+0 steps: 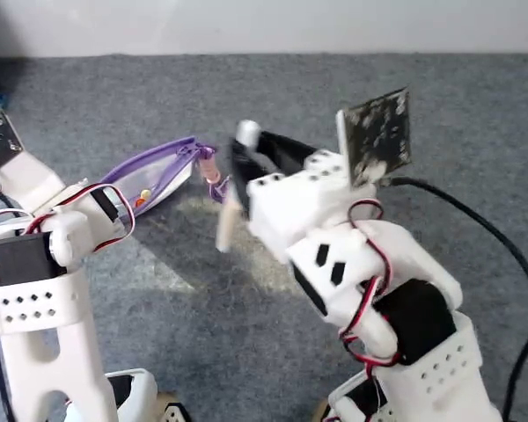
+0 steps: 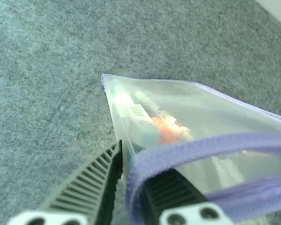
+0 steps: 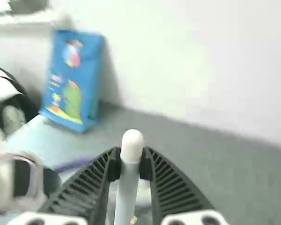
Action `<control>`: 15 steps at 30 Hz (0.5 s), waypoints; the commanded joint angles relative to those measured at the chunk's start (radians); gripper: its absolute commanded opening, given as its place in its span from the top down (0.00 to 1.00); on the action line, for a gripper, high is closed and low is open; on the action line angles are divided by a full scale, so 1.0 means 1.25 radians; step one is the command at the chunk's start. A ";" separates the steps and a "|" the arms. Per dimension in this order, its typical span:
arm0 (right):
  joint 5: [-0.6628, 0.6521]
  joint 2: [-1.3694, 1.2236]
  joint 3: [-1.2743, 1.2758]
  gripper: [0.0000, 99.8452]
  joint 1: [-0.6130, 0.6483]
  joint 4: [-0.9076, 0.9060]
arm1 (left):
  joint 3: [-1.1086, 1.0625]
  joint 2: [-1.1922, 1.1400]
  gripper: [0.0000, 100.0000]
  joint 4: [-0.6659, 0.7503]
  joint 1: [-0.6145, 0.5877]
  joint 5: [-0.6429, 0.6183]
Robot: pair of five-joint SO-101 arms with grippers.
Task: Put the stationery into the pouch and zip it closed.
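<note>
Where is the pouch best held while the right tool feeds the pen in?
Likely by the purple zipper band of the pouch near its end, from the left arm's side, as the left tool grips it: the clear walls look limp, and its other end is free toward the pen.

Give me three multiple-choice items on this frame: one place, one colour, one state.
1. Where is the white-capped pen?
A. Lying flat on the table
B. Between the fingers of the right gripper
C. Inside the pouch

2. What colour is the zip trim of the pouch?
A. Purple
B. Red
C. Green

3. What is the state of the left gripper?
A. Open, holding nothing
B. Shut on the pouch's edge
C. Shut on a pen

Key:
1 B: the right wrist view shows the pen clamped between its own fingers.
2 A: a purple band runs along the clear pouch.
3 B: the left wrist view shows its fingers pinching the pouch's edge.
</note>
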State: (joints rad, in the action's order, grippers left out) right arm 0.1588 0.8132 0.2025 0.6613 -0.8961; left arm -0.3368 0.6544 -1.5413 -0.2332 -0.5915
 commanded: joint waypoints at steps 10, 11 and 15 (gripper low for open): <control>-0.247 -0.172 -0.141 0.99 0.158 0.319 | 0.002 0.005 0.99 0.034 0.000 -0.007; -0.254 -0.195 -0.144 0.99 0.158 0.339 | 0.002 0.005 0.99 0.036 0.000 -0.007; -0.291 -0.262 -0.140 0.99 0.157 0.385 | 0.002 0.005 0.99 0.045 0.000 -0.009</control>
State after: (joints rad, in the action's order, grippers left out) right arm -0.1665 0.5232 0.0736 0.8500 -0.4603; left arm -0.3383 0.6544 -1.5182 -0.2332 -0.5915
